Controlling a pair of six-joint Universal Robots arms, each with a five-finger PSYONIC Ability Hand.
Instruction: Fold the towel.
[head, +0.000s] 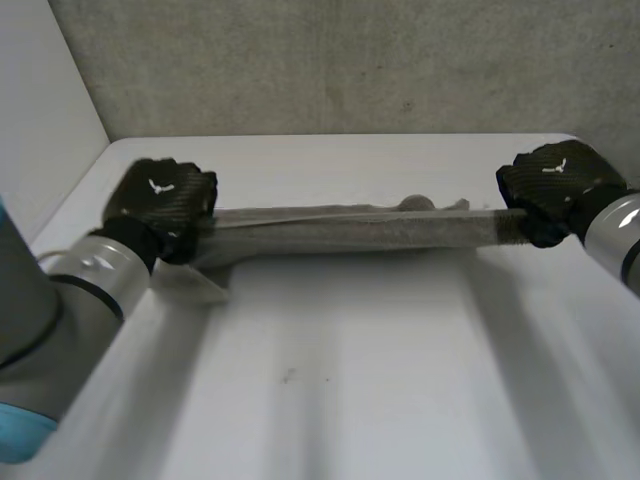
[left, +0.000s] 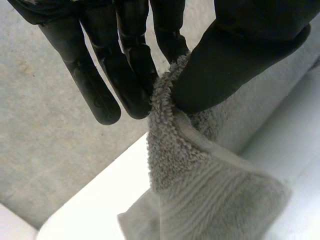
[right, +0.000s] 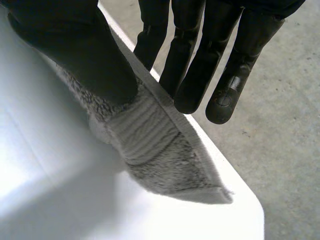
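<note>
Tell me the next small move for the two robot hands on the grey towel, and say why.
Probably lower both together onto the white table. The left robot hand and right robot hand each pinch an end of the grey terry towel, stretched taut between them, so it should lie flat.

It looks like a robot lab or test bay: a plain white table (head: 330, 380), bare grey concrete (head: 350, 60) beyond it, and grey machine arms (head: 80, 290) reaching over the tabletop.
</note>
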